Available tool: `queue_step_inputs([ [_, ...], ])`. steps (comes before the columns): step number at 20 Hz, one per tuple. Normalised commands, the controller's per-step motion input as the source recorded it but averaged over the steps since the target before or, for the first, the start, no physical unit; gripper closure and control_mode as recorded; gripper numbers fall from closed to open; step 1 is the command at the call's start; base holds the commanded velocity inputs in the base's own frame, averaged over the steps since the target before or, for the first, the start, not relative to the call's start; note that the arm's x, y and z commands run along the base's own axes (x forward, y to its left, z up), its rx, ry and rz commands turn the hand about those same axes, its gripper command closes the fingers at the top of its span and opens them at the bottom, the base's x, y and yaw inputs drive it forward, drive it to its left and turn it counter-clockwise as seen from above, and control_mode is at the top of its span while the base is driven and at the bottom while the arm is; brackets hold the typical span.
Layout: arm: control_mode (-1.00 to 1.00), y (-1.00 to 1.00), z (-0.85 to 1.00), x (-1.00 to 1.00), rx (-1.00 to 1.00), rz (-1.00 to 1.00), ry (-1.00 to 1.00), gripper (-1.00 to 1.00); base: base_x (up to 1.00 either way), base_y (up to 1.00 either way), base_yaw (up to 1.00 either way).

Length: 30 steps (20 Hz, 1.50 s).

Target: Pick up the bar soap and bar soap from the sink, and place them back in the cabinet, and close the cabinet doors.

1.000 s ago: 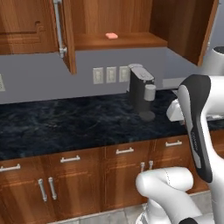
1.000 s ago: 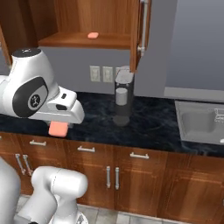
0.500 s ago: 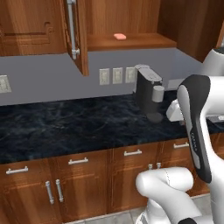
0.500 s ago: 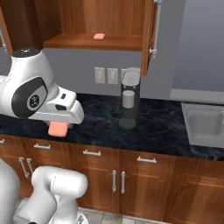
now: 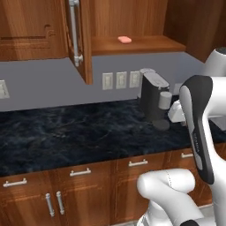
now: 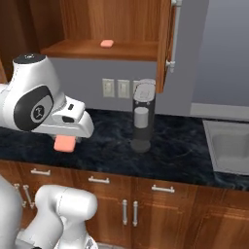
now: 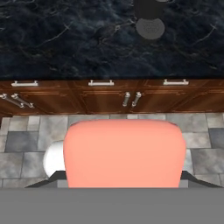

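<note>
One salmon-pink bar soap (image 7: 123, 153) is held in my gripper (image 6: 64, 142), which is shut on it; in the right base view the bar soap (image 6: 64, 143) hangs under my hand, over the counter's front edge. The second bar soap (image 5: 124, 39) (image 6: 107, 43) lies on the wood shelf of the open cabinet (image 5: 145, 44) (image 6: 78, 48). One cabinet door (image 5: 79, 39) with a long silver handle stands open at the left; the other door (image 6: 166, 39) stands open at the right. A corner of the sink (image 6: 228, 148) shows at the far right.
A dark coffee machine (image 5: 153, 99) (image 6: 143, 116) stands on the black marble counter (image 5: 75, 132) below the cabinet. Wall outlets (image 5: 120, 80) sit behind it. Low cabinets (image 7: 109, 100) with short handles run under the counter, above a grey tiled floor (image 7: 26, 140).
The whole scene has shifted right in the left base view and slightly right in the right base view as the base drove. The bar soap stays held in my gripper.
</note>
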Motion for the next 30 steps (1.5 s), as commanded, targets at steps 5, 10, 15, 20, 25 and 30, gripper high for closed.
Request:
queue_step_inputs([
  [5, 1.00, 0.00, 0.00, 0.00, 0.00, 0.00, 0.00, 1.00, 0.46, 0.01, 0.00],
  [10, 1.00, 0.00, 0.00, 0.00, 0.00, 0.00, 0.00, 1.00, 0.44, 0.01, 0.01],
  [15, 1.00, 0.00, 0.00, 0.00, 0.00, 0.00, 0.00, 1.00, 0.41, 0.00, 0.03],
  [20, 1.00, 0.00, 0.00, 0.00, 0.00, 0.00, 0.00, 1.00, 0.46, 0.00, 0.04],
  [25, 1.00, 0.00, 0.00, 0.00, 0.00, 0.00, 0.00, 1.00, 0.30, -0.10, 0.05],
  [30, 1.00, 0.00, 0.00, 0.00, 0.00, 0.00, 0.00, 1.00, 0.09, -0.21, 0.05],
])
